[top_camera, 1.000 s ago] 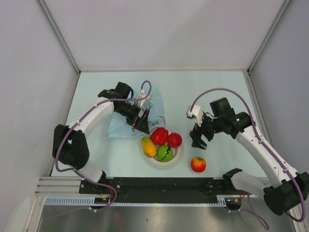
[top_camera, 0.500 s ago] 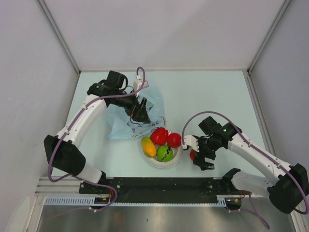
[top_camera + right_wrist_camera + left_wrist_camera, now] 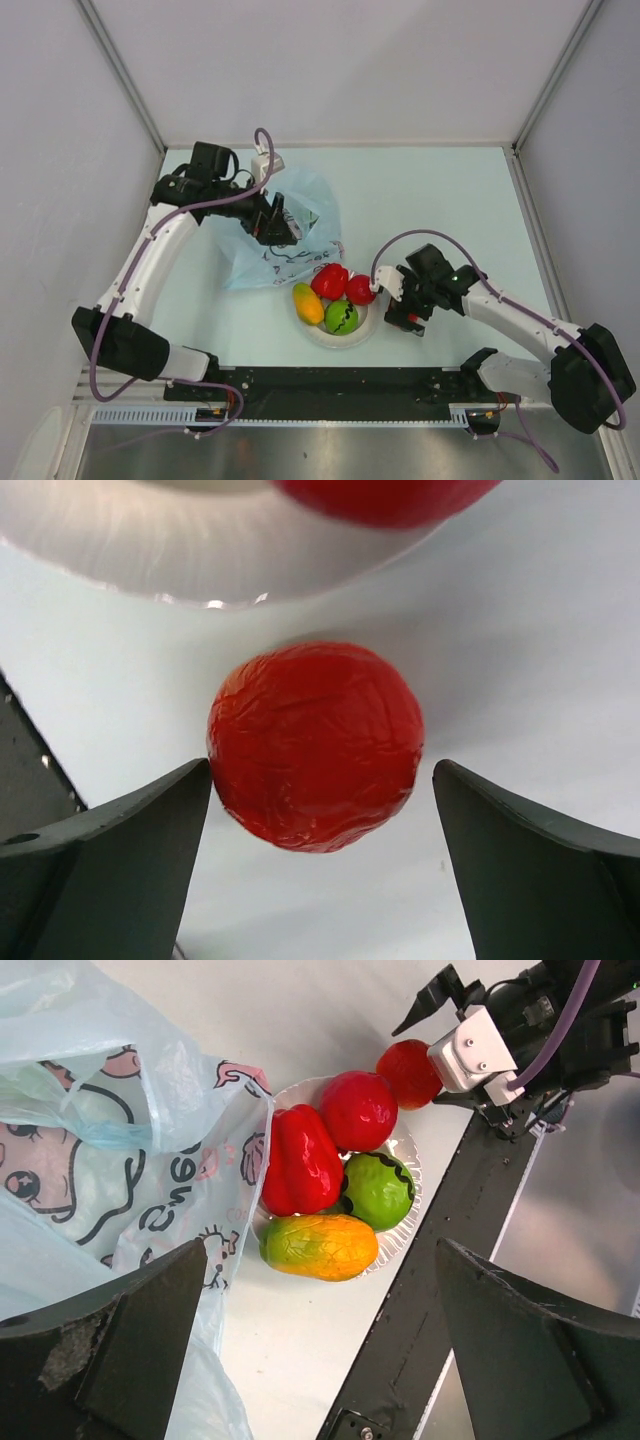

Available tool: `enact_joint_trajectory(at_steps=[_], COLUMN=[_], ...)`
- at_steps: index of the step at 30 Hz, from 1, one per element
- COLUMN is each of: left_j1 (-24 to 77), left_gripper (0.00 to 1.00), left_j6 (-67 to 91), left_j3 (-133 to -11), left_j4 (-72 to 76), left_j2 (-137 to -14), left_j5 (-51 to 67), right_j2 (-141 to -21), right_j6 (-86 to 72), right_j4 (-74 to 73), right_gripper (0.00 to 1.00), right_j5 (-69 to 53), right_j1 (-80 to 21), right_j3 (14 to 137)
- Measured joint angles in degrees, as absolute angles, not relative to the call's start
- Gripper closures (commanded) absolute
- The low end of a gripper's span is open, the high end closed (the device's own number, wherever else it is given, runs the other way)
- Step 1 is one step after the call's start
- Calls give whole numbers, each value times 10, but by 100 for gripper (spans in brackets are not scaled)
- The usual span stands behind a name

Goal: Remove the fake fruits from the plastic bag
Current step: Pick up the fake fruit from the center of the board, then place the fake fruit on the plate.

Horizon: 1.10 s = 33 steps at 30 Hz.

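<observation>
The light-blue plastic bag [image 3: 290,250] with its printed picture lies crumpled on the table left of a white plate [image 3: 368,322]. It also fills the left of the left wrist view [image 3: 110,1130]. The plate holds a red pepper [image 3: 300,1160], a red round fruit [image 3: 358,1110], a green fruit [image 3: 375,1190] and a yellow-orange mango [image 3: 318,1245]. My left gripper [image 3: 280,227] is open and empty above the bag. My right gripper [image 3: 320,815] is open, low over the table, its fingers either side of a red apple [image 3: 315,745] beside the plate's right rim [image 3: 180,570].
The black rail [image 3: 330,385] of the arm bases runs along the near edge, close to the plate. White walls enclose the table at the back and on both sides.
My left arm has lifted back and to the left over the bag. My right gripper has come down to the red apple, which now lies closer to the plate.
</observation>
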State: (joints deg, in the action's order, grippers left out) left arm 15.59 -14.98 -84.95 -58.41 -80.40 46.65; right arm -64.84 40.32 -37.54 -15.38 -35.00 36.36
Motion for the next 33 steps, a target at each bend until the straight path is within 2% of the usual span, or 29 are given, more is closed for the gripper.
enact_joint_trajectory(at_steps=[1,4,7,10,15,19,25,33], left_j1=[153,142,134,130,124,117,109,100], left_gripper=[0,0,0,0,0,0,0,0], left_j6=[-150,-150,-149,-147,-144,-141,-135,-134], left_j3=[-849,-848,-840,-832,-828,-828,-822,-800], left_j4=[-585,-585,-584,-584,-584,-583,-579,-573], left_j2=[-800,-793,-790,-790,-790,-787,-786,-761], left_j5=[467,467,467,467,466,466,463,462], right_j2=[-648,-648,-643,-620,-528,-472,-500,-548], right_j6=[398,388,384,385,392,382,357,342], right_j4=[-365,-347,-345,-356,-412,-423,-384,-317], right_gripper=[12,30,40,43,41,41,41,32], right_j5=[-155,-161,-169,-174,-211,-231,-211,-155], right_j1=[-350,-350,-350,-351,-364,-429,-506,-544], right_j3=[364,364,363,364,378,393,393,385])
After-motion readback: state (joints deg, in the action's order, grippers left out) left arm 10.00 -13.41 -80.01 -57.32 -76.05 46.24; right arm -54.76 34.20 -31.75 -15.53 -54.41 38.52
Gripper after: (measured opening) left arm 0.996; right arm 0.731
